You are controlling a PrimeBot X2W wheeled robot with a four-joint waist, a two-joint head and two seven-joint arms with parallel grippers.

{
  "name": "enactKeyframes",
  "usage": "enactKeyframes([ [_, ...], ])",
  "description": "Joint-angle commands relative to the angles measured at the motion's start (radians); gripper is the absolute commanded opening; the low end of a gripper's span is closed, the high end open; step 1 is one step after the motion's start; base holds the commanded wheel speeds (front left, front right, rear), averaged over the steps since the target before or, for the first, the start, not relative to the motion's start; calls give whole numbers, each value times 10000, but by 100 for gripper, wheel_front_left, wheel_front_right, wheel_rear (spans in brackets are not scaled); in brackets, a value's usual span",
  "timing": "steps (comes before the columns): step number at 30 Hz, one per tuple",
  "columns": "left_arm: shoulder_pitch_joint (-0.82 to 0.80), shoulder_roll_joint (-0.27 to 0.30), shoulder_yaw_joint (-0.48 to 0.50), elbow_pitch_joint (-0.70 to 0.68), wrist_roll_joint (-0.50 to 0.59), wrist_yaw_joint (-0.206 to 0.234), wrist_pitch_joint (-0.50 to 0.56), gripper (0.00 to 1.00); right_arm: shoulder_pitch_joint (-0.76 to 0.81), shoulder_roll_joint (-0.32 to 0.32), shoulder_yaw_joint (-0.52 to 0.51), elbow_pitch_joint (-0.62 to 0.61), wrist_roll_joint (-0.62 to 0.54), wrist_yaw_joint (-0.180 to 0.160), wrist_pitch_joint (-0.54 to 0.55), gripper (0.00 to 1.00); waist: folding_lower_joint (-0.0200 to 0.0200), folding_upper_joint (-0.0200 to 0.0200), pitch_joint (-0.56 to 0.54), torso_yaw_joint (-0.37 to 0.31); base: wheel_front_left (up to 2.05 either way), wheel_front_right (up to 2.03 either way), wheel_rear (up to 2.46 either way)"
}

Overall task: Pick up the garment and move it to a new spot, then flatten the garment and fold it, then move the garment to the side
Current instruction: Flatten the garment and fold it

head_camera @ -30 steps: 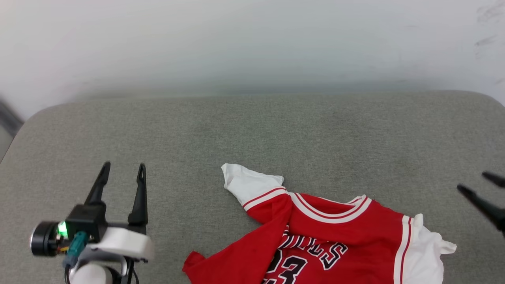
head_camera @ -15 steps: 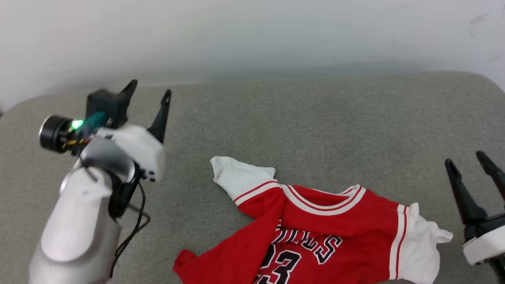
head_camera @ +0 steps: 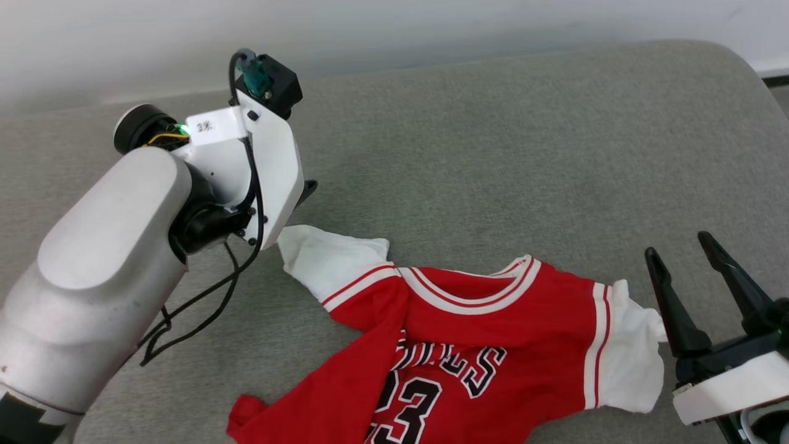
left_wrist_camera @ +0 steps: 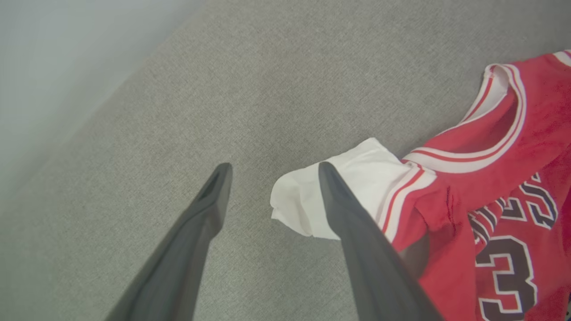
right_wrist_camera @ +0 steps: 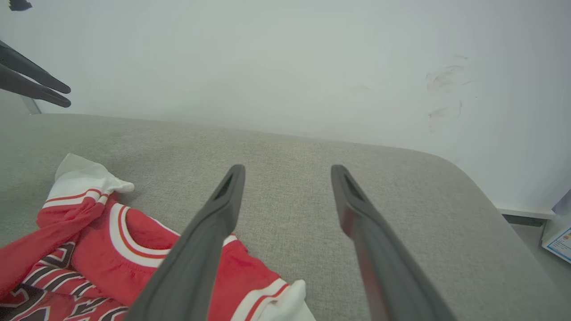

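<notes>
Just beneath the left tool [left_wrist_camera: 274,166], spread wide and empty, lies a white sleeve [left_wrist_camera: 308,200] of the garment [head_camera: 493,320], while the right tool [head_camera: 678,244] gapes empty beside the other sleeve [head_camera: 629,357].

1. In the head view the bottom edge cuts off the garment [head_camera: 493,333] below its "23".
2. A fold of its own red cloth lies over the start of the lettering [head_camera: 468,370], so the word cannot be read whole.
3. The left pincer [left_wrist_camera: 273,168] is mostly hidden behind its white wrist housing [head_camera: 271,166] in the head view; one dark fingertip pokes out.
4. In the left wrist view one finger [left_wrist_camera: 357,232] covers part of the white sleeve [left_wrist_camera: 308,196]; whether they touch, I cannot tell.
5. The right pincer [head_camera: 678,245] has its body cut off by the head view's lower right corner.
6. The label [head_camera: 205,126] on the housing is too small to read.
7. A white-and-blue thing [right_wrist_camera: 558,240] is cut off by the right wrist view's edge.
</notes>
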Motion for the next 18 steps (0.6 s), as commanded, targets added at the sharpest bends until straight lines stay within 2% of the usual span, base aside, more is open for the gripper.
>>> enactKeyframes([
  [1, -265, 122, -323, 216, -269, -3, 371, 100, -237, 85, 90, -98, -115, -4, 20, 100, -1, -1, 405, -397, 0, 0, 0],
  [7, -921, 576, -1876, 1024, -921, -4, 1571, 100, -663, 179, 356, -54, -227, -4, -78, 100, -1, -1, 979, -957, 0, 0, 0],
  [13, -885, 999, -3153, 1764, -1229, -5, 1902, 100, -991, 224, 595, 198, -219, -4, -284, 100, -1, -1, 1388, -1391, 0, 0, 0],
  [17, -585, 1128, -4063, 1917, -1595, -6, 2050, 100, -1060, 221, 603, 329, -230, -4, -389, 100, -1, -1, 1511, -1452, 0, 0, 0],
  [18, -528, 1160, -4259, 1922, -1697, -6, 2044, 23, -1053, 214, 592, 375, -232, -4, -423, 100, -1, -1, 1520, -1449, 0, 0, 0],
])
